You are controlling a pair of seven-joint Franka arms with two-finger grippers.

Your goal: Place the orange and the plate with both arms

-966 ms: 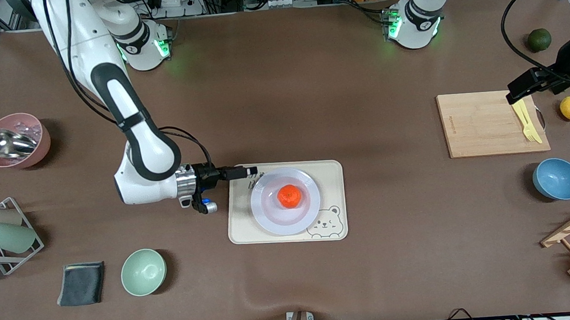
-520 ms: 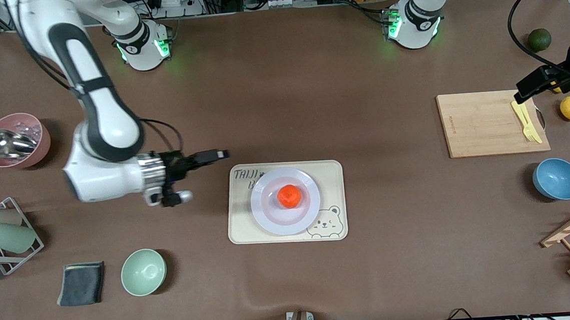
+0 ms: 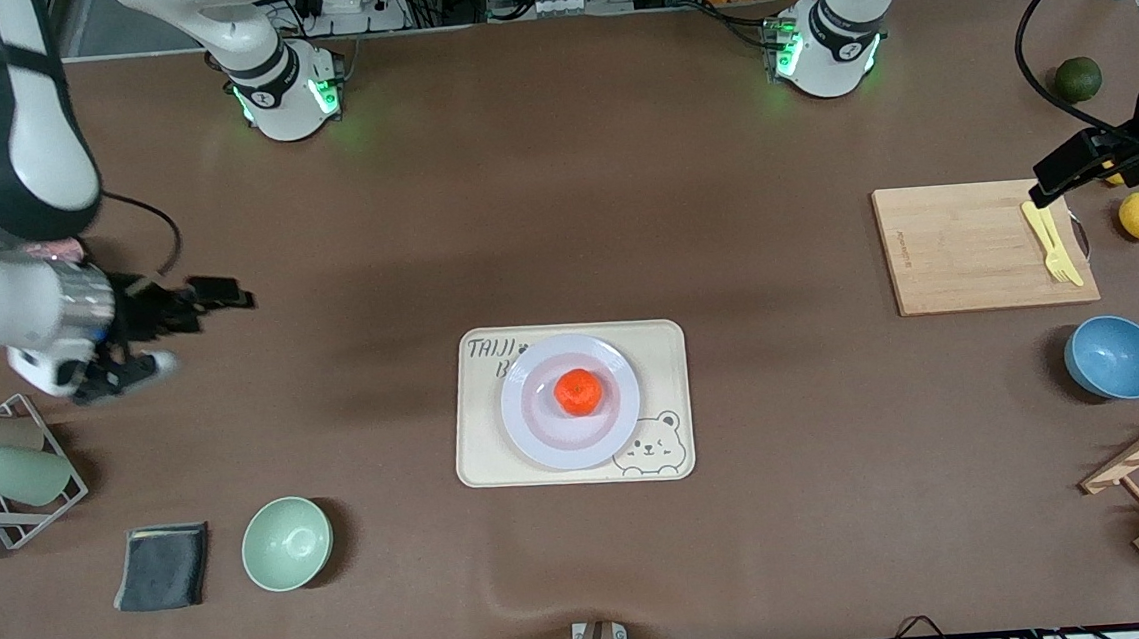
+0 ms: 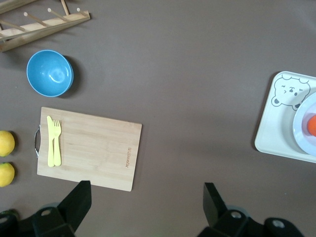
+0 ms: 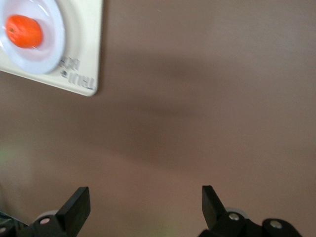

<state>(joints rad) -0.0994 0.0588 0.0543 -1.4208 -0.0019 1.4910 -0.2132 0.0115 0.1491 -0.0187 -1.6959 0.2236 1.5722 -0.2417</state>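
Brown table (image 3: pixel 562 210): holds everything; the cream tray (image 3: pixel 657 353) sits mid-table, closer to the front edge.
Plate (image 3: pixel 532 432): pale lavender, flat on the tray, seemingly as a stable base for the fruit.
Orange (image 3: pixel 579 392): rests at the plate's centre, gripped by nothing.
Right gripper (image 3: pixel 198 303): jaws spread and empty, over bare table near the right arm's end edge, well clear of the orange.
Left gripper (image 4: pixel 144 203): jaws spread and empty, over the cutting board (image 3: pixel 965 247) edge, near the left arm's end; waiting, orange well apart.
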